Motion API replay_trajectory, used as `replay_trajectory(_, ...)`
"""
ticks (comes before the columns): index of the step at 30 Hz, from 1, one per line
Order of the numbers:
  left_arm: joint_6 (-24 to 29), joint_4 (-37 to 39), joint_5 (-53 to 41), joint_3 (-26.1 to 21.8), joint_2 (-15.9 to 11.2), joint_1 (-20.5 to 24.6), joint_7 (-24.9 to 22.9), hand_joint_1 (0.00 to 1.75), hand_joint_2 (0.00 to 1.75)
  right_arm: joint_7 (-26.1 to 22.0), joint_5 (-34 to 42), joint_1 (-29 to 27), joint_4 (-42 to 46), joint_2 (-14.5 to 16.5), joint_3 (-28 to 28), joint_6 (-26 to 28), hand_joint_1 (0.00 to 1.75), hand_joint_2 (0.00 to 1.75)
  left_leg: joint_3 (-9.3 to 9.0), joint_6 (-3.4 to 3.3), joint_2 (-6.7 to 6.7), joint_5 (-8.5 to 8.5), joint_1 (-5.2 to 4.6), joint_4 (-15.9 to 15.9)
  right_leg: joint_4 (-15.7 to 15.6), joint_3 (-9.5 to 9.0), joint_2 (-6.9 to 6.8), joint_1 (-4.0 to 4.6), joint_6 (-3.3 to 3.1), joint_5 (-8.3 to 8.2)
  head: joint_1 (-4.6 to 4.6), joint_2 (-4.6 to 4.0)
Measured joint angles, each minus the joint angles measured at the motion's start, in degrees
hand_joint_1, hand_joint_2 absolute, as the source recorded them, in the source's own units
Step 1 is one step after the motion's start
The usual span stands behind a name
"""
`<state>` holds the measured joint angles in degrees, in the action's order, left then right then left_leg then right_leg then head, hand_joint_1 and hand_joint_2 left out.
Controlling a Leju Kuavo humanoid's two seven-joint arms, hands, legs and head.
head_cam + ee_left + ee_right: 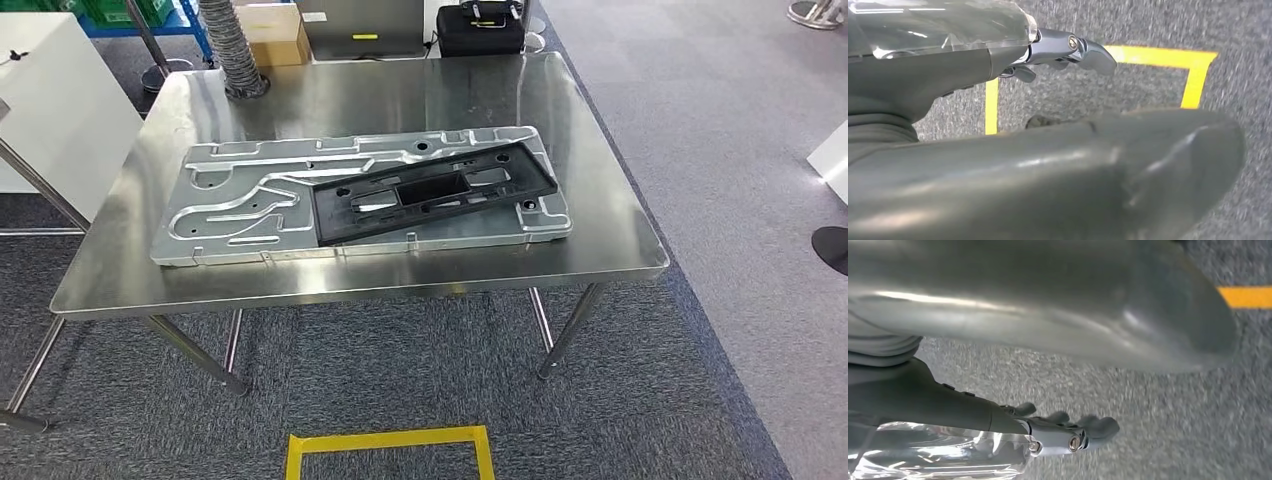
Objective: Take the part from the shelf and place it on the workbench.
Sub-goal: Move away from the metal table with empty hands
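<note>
Part: a black plastic frame (432,193) is laid tilted on a stamped metal panel (250,205), toward 3 o'clock on the steel workbench (420,90).
Open room: bare steel is left along the workbench's edges.
Left hand (1048,55): fingers apart, nothing gripped.
Right hand (1058,432): fingers apart, nothing gripped.

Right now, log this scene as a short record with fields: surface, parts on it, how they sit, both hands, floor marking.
surface: steel workbench
parts: black plastic part; silver metal plate
relation: black part lies flat on the plate's right half, skewed to its edges
left hand: hangs over the carpet, holds nothing
right hand: hangs over the carpet, holds nothing
floor marking: yellow tape square in front of the workbench
</note>
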<state>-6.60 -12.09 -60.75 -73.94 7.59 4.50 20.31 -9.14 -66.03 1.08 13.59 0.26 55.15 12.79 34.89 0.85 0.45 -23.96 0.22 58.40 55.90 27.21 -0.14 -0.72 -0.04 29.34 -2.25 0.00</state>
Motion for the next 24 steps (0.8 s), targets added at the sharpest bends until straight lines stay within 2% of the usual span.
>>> replay_trajectory(1, 0.00, 0.00, -0.04, 0.08, -0.01, -0.05, -0.03, 0.00, 0.00, 0.09, -0.04, 0.04, -0.17, 0.22, -0.21, -0.21, 0.00, 0.00, 0.64, 0.25, -0.05, -2.16, 0.06, 1.81, -0.14, 0.66, -0.12, -0.06, -0.49, -0.69, -0.01, 0.00)
replay_trajectory(3, 0.00, 0.00, -0.09, 0.20, 0.00, -0.03, -0.05, 0.00, 0.00, 0.21, -0.08, 0.09, -0.42, 0.53, -0.57, -0.44, 0.00, 0.00, 2.43, 0.58, -0.10, -8.25, 0.20, 8.42, -0.11, 2.29, -0.25, 0.06, -1.05, -2.04, -0.01, 0.00)
replay_trajectory(4, 0.00, 0.00, -0.11, 0.24, 0.01, -0.02, -0.07, 0.00, 0.00, 0.27, -0.09, 0.08, -0.52, 0.66, -0.68, -0.48, 0.00, 0.00, 3.07, 0.71, -0.10, -10.36, 0.24, 12.09, -0.03, 3.21, -0.29, 0.17, -1.10, -2.74, -0.01, 0.00)
replay_trajectory(5, 0.00, 0.00, -0.13, 0.27, 0.01, -0.02, -0.07, 0.00, 0.00, 0.31, -0.10, 0.07, -0.61, 0.73, -0.76, -0.51, 0.00, 0.00, 3.09, 0.79, -0.10, -11.00, 0.27, 14.61, 0.09, 4.15, -0.32, 0.26, -1.10, -3.41, -0.01, 0.00)
replay_trajectory(6, 0.00, 0.00, -0.14, 0.32, 0.01, -0.02, -0.07, 0.00, 0.00, 0.36, -0.11, 0.06, -0.69, 0.78, -0.84, -0.52, 0.00, 0.00, 2.30, 0.79, -0.10, -10.33, 0.29, 15.45, 0.26, 5.12, -0.33, 0.33, -1.05, -4.05, -0.01, 0.00)
replay_trajectory(7, 0.00, 0.00, -0.14, 0.42, -0.01, 0.00, -0.07, 0.00, 0.00, 0.39, -0.11, 0.06, -0.76, 0.82, -0.93, -0.52, 0.00, 0.00, 0.50, 0.68, -0.10, -8.73, 0.30, 14.17, 0.49, 6.08, -0.33, 0.39, -0.95, -4.65, -0.01, 0.00)
replay_trajectory(8, 0.00, 0.00, -0.14, 0.54, -0.04, 0.07, -0.07, 0.00, 0.00, 0.42, -0.11, 0.06, -0.81, 0.85, -1.00, -0.52, 0.00, 0.00, -2.26, 0.47, -0.11, -7.16, 0.31, 10.99, 0.77, 6.97, -0.32, 0.43, -0.82, -5.21, -0.01, 0.00)
replay_trajectory(9, 0.00, 0.00, -0.14, 0.67, -0.11, 0.18, -0.07, 0.00, 0.00, 0.44, -0.13, 0.09, -0.85, 0.93, -1.05, -0.52, 0.00, 0.00, -5.60, 0.18, -0.12, -6.49, 0.22, 6.58, 1.07, 7.71, -0.30, 0.52, -0.63, -5.69, -0.01, 0.00)
replay_trajectory(10, 0.00, 0.00, -0.14, 0.79, -0.18, 0.32, -0.07, 0.00, 0.00, 0.45, -0.15, 0.10, -0.87, 1.00, -1.09, -0.52, 0.00, 0.00, -8.55, -0.16, -0.12, -6.56, 0.12, 2.19, 1.32, 8.27, -0.31, 0.60, -0.38, -6.19, -0.01, 0.00)
replay_trajectory(11, -0.01, 0.00, -0.15, 0.87, -0.23, 0.43, -0.04, 0.00, 0.00, 0.46, -0.19, 0.12, -0.90, 1.06, -1.11, -0.52, 0.00, 0.00, -10.50, -0.50, -0.13, -7.02, -0.03, -1.04, 1.44, 8.59, -0.34, 0.65, -0.09, -6.72, -0.01, 0.00)
replay_trajectory(12, -0.01, 0.00, -0.16, 0.92, -0.27, 0.52, -0.04, 0.00, 0.00, 0.46, -0.22, 0.13, -0.92, 1.11, -1.12, -0.52, 0.00, 0.00, -11.35, -0.85, -0.13, -7.49, -0.20, -2.82, 1.43, 8.74, -0.39, 0.64, 0.25, -7.25, -0.01, 0.00)
replay_trajectory(14, -0.02, 0.00, -0.18, 0.98, -0.26, 0.50, -0.05, 0.00, 0.00, 0.47, -0.27, 0.07, -0.98, 1.11, -1.12, -0.52, 0.00, 0.00, -10.71, -1.72, 0.01, -6.74, -0.26, -3.39, 1.26, 8.94, -0.40, 0.47, 0.99, -8.10, -0.01, 0.00)
replay_trajectory(15, -0.02, 0.00, -0.19, 1.01, -0.25, 0.49, -0.07, 0.00, 0.00, 0.48, -0.28, 0.04, -1.01, 1.11, -1.12, -0.52, 0.00, 0.00, -10.16, -2.26, 0.13, -6.07, -0.19, -3.45, 1.75, 9.28, -0.32, 0.37, 1.30, -7.30, -0.01, 0.00)
replay_trajectory(16, -0.02, 0.00, -0.19, 1.02, -0.25, 0.49, -0.07, 0.00, 0.00, 0.50, -0.31, 0.00, -1.05, 1.12, -1.12, -0.52, 0.00, 0.00, -9.48, -2.75, 0.25, -5.27, -0.09, -3.59, 3.12, 9.81, -0.21, 0.28, 1.56, -5.34, -0.01, 0.00)
replay_trajectory(17, -0.02, 0.00, -0.17, 1.03, -0.24, 0.51, -0.07, 0.00, 0.00, 0.52, -0.33, -0.02, -1.09, 1.13, -1.12, -0.52, 0.00, 0.00, -8.65, -3.09, 0.37, -4.46, -0.02, -3.66, 5.65, 10.55, -0.11, 0.11, 1.78, -2.31, -0.01, 0.00)
replay_trajectory(18, -0.02, 0.00, -0.15, 1.04, -0.25, 0.51, -0.07, 0.00, 0.00, 0.54, -0.37, -0.02, -1.13, 1.15, -1.12, -0.53, 0.00, 0.00, -7.64, -3.28, 0.36, -3.68, -0.06, -3.60, 9.26, 11.42, -0.07, 0.04, 2.00, 1.10, 0.00, 0.00)
replay_trajectory(19, -0.02, 0.00, -0.14, 1.05, -0.25, 0.49, -0.07, 0.00, 0.00, 0.57, -0.40, -0.02, -1.15, 1.16, -1.12, -0.58, 0.00, 0.00, -6.61, -3.29, 0.38, -2.94, -0.10, -3.49, 13.08, 12.09, -0.06, -0.06, 2.22, 3.60, 0.00, 0.00)
replay_trajectory(20, -0.02, 0.00, -0.17, 1.07, -0.25, 0.46, -0.07, 0.00, 0.00, 0.70, -0.44, -0.01, -1.16, 1.16, -1.12, -0.77, 0.00, 0.00, -5.53, -3.22, 0.41, -2.20, -0.13, -3.30, 16.27, 12.33, -0.06, -0.13, 2.43, 4.65, 0.00, 0.00)
replay_trajectory(21, -0.02, 0.00, -0.22, 1.08, -0.25, 0.46, -0.07, 0.00, 0.00, 0.85, -0.48, 0.01, -1.16, 1.16, -1.12, -1.12, 0.00, 0.00, -4.41, -3.09, 0.45, -1.52, -0.13, -3.04, 18.01, 11.86, -0.06, -0.19, 2.57, 4.18, 0.00, 0.00)
replay_trajectory(22, -0.04, 0.00, -0.28, 1.10, -0.25, 0.47, -0.07, 0.00, 0.00, 1.13, -0.59, 0.04, -1.16, 1.16, -1.13, -1.58, 0.00, 0.00, -3.32, -2.94, 0.47, -0.90, -0.11, -2.70, 17.58, 10.36, -0.06, -0.25, 2.62, 2.54, 0.00, 0.00)
replay_trajectory(23, -0.09, 0.00, -0.27, 1.10, -0.25, 0.50, -0.08, 0.00, 0.00, 1.51, -0.82, 0.11, -1.16, 1.16, -1.19, -2.11, 0.00, 0.00, -2.24, -2.76, 0.47, -0.32, -0.10, -2.30, 15.14, 7.83, -0.06, -0.33, 2.59, 0.81, 0.00, 0.00)
replay_trajectory(24, -0.16, 0.00, -0.12, 1.10, -0.27, 0.53, -0.09, 0.00, 0.00, 1.88, -1.18, 0.26, -1.17, 1.18, -1.33, -2.58, 0.00, 0.00, -1.30, -2.54, 0.45, 0.18, -0.11, -1.86, 11.10, 4.46, -0.04, -0.39, 2.44, 0.02, 0.00, 0.00)
